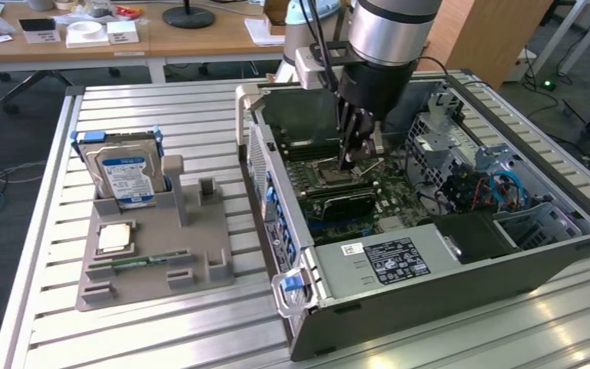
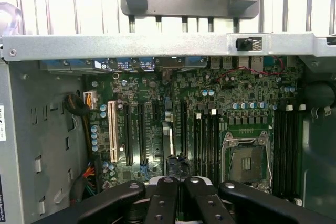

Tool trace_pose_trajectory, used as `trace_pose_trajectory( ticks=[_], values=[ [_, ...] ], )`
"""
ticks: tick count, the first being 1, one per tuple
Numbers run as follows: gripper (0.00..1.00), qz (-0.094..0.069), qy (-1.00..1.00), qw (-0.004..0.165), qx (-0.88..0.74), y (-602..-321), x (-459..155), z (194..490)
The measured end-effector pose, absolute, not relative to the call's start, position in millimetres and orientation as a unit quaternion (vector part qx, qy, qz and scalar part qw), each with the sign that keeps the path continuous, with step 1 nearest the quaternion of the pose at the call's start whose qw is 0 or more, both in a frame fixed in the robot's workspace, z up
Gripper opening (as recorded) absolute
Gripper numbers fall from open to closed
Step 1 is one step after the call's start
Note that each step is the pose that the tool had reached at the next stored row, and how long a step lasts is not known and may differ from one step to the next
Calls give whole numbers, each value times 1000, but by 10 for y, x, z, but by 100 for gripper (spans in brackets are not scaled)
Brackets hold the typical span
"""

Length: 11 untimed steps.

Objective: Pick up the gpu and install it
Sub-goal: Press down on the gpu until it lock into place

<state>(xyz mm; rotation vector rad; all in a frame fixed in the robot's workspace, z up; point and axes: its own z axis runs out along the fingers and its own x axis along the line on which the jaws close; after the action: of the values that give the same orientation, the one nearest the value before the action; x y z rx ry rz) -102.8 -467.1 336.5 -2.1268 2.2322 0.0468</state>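
The gpu (image 1: 343, 202) is a flat dark card standing on edge among the motherboard's (image 1: 372, 192) expansion slots inside the open computer case (image 1: 418, 261). My gripper (image 1: 349, 163) hangs straight down into the case just above the card, fingers pressed together. In the wrist view my gripper (image 2: 178, 180) is shut, and a slim dark strip, the gpu's edge (image 2: 175, 164), lies right in front of the tips. I cannot tell whether the tips touch it.
A grey parts holder (image 1: 157, 257) on the slatted table at the exterior view's left carries a hard drive (image 1: 126, 173), a processor chip (image 1: 114, 238) and a green memory stick (image 1: 136, 261). The CPU socket (image 2: 247, 163), cables and the drive cage (image 1: 449, 138) crowd the case interior.
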Motion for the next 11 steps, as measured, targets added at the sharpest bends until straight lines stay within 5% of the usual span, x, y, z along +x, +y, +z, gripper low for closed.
trace_pose_trajectory(
  ticks=[11],
  values=[
    [11,15,724,29,-689,-4542,-1027,3349]
  ],
)
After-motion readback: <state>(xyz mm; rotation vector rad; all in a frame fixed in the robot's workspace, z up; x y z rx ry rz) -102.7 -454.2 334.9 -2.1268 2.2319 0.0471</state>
